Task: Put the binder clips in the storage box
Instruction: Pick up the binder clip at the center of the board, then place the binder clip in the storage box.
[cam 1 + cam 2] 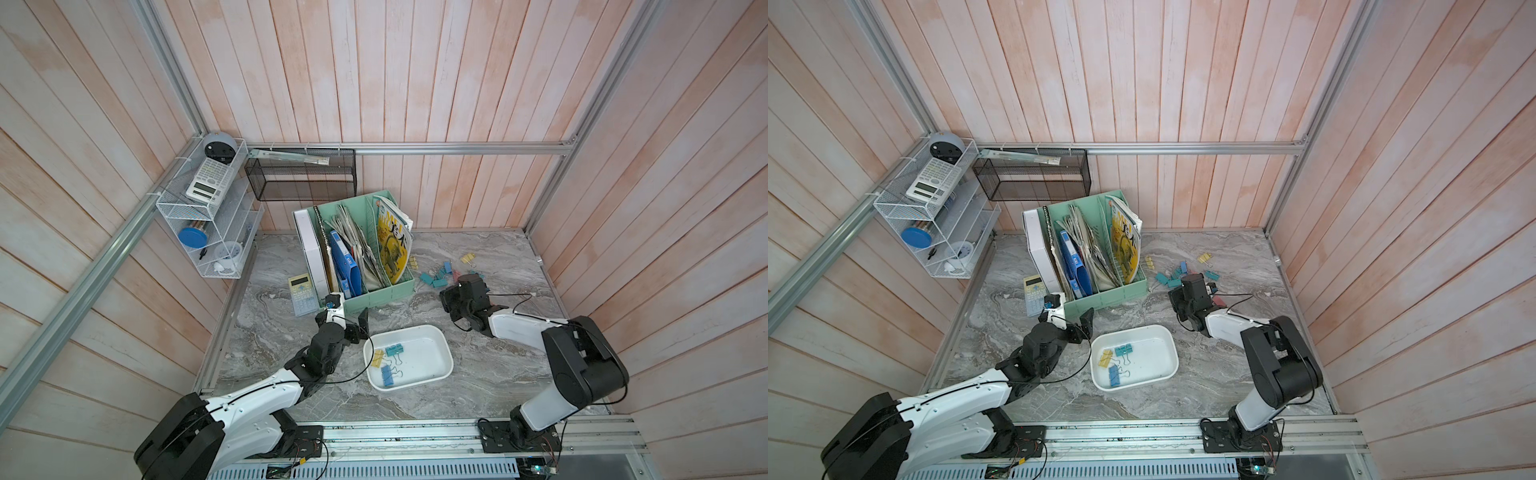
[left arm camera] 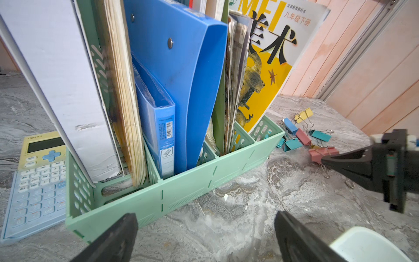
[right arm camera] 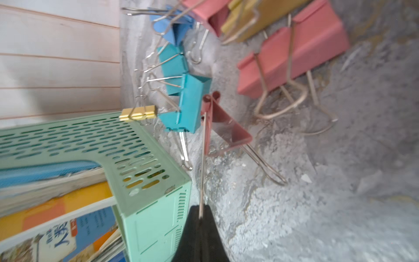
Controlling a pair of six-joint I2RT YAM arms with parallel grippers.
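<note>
- Pink binder clip [image 3: 224, 129], mid-frame in the right wrist view: the right tool [image 3: 200, 214] is clenched on its wire handle; whether its body rests on the worktop [image 3: 294, 204] I cannot tell.
- The grasp is the step in hand, I judge; next, lift clear of the loose pile [image 1: 434, 280] of clips and carry to the storage box [image 1: 424, 357], low centre in both top views.
- Left tool [image 2: 205, 217] gapes wide, holding nothing, near the green organizer [image 2: 181, 199].

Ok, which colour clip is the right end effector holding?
Pink clip, by its wire handle; clearest in right wrist view.
</note>
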